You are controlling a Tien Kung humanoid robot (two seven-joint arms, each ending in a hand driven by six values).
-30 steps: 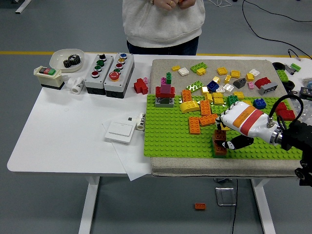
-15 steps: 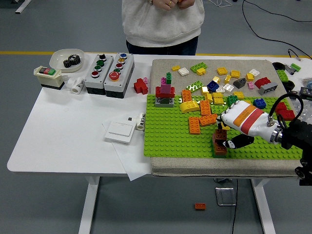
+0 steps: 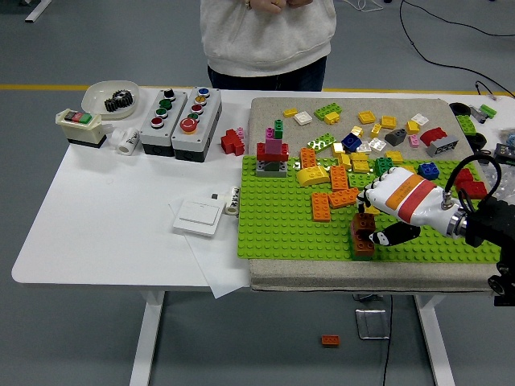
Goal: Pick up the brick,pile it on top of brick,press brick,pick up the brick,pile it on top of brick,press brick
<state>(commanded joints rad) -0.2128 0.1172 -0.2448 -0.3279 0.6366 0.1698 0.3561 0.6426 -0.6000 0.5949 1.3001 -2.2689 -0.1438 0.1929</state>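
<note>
My right hand [image 3: 385,211] sits over the brown brick stack [image 3: 363,234] near the front edge of the green baseplate [image 3: 273,225], white shell w/ orange-red band on top, fingers curled down round the top brick; I read it as gripping or pressing that brick, though contact under the palm is hidden from me. Left hand not in shot. I'd judge this as the press step: to do it well I want force straight down thru the stack's axis, studs lined up square first, no sideways shove, since a tall narrow stack on a studded plate will tip or pop off if loaded off-centre. Ease off vertically too, so the top brick isn't dragged up w/ the fingers. Materials: bricks are hard glossy plastic, blocky w/ round studs, so they slip until they click. Baseplate is a thin rigid studded sheet lying on a grey pad [image 3: 346,277], which may give a bit under pressure. Loose orange bricks [image 3: 334,193] lie just beside the stack, so approach room is tight. Bench [image 3: 105,217] is smooth white. A person [image 3: 268,36] stands at the far side, hands together, away from the work.
</note>
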